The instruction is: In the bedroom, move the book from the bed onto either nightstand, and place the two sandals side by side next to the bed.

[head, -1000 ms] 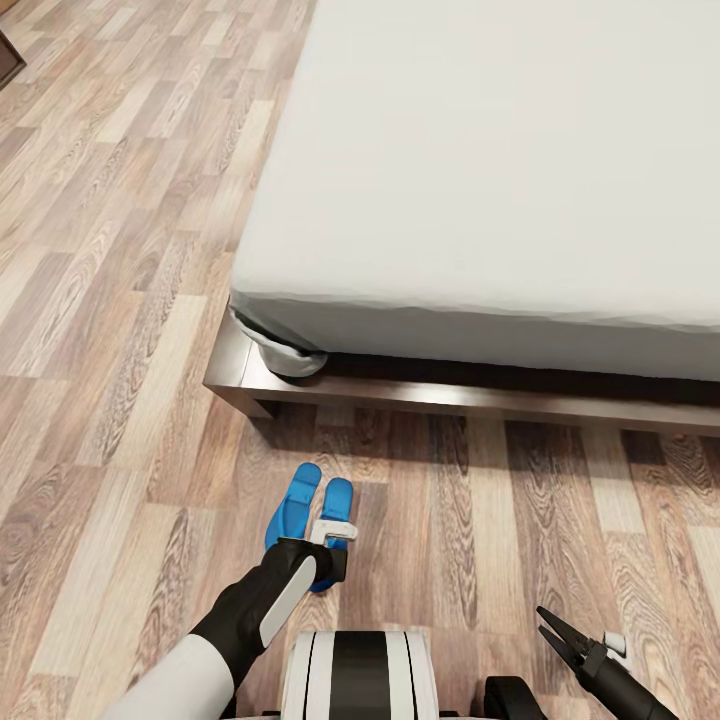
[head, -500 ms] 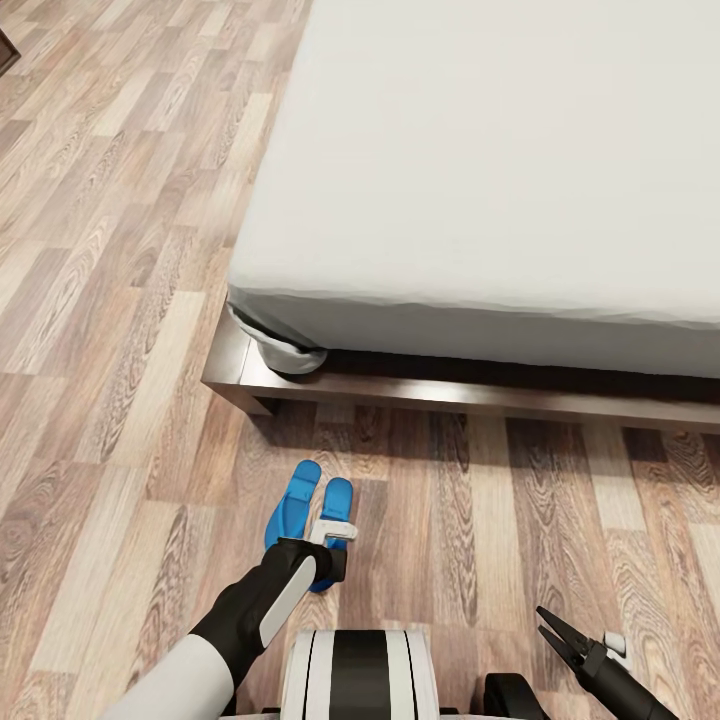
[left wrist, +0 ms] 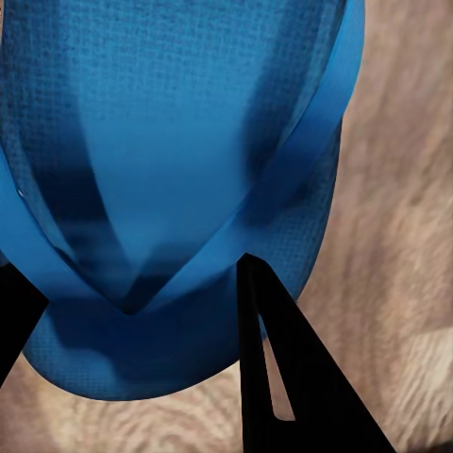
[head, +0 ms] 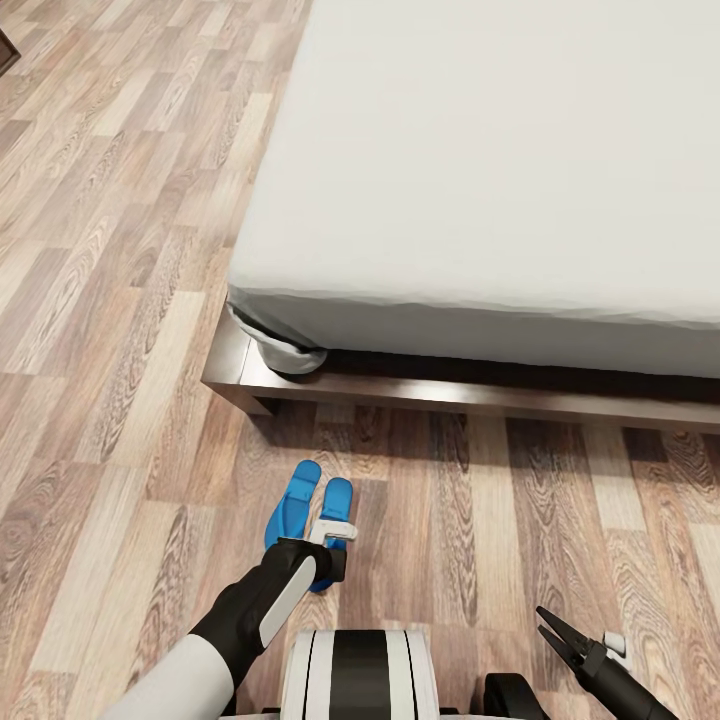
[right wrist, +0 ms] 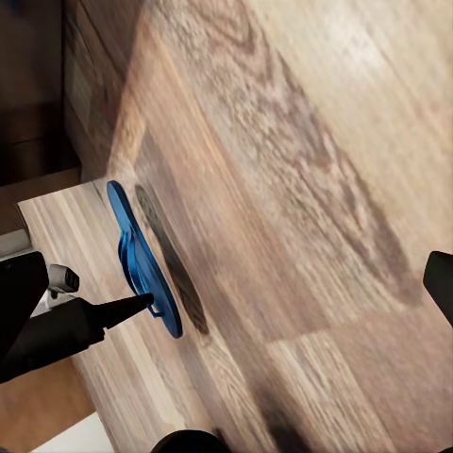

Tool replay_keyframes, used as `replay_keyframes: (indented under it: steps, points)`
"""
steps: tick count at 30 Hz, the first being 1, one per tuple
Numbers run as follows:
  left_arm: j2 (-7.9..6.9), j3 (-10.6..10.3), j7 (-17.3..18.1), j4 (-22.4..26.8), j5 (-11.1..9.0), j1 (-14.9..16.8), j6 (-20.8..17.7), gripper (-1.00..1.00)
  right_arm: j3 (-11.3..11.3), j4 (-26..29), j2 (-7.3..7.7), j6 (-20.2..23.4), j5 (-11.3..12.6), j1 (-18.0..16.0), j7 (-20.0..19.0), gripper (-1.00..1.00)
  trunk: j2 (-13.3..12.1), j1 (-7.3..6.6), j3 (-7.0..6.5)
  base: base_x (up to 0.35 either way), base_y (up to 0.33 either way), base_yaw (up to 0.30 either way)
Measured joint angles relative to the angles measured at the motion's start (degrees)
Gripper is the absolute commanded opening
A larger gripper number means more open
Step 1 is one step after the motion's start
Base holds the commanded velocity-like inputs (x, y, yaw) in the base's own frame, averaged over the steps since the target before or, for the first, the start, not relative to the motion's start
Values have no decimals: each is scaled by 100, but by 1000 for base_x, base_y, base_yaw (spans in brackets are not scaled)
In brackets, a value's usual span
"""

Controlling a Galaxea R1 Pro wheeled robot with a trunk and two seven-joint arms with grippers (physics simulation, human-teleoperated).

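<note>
Two bright blue sandals are side by side just in front of the bed's near left corner, the left sandal on the wood floor and the right sandal just above it. My left gripper holds the right sandal by its strap. In the left wrist view the left gripper holds one sandal, its dark fingers on either side of the strap. Seen from the right wrist, that sandal is a thin blue shape above the floor. My right gripper is open, low at the right. The book and nightstands are out of view.
The bed's dark wooden frame runs across ahead of the sandals, with a bunched sheet corner above it. Wood-plank floor stretches to the left of the bed. My white and black base shows at the bottom.
The head view shifted very slightly a second ago. Neither the arms nor the sandals have visibly moved.
</note>
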State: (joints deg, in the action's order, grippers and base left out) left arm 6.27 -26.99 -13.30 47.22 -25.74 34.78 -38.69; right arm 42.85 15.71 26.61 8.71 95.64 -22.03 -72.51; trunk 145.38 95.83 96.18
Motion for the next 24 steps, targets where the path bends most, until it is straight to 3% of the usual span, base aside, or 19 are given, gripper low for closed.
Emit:
replay_keyframes:
  steps: [24]
  points:
    - [-9, 0, 0, 0, 36, 0, 8, -100, 0, 0, 2, 5, 0, 0, 0, 100, 0, 0, 0, 0, 0, 0]
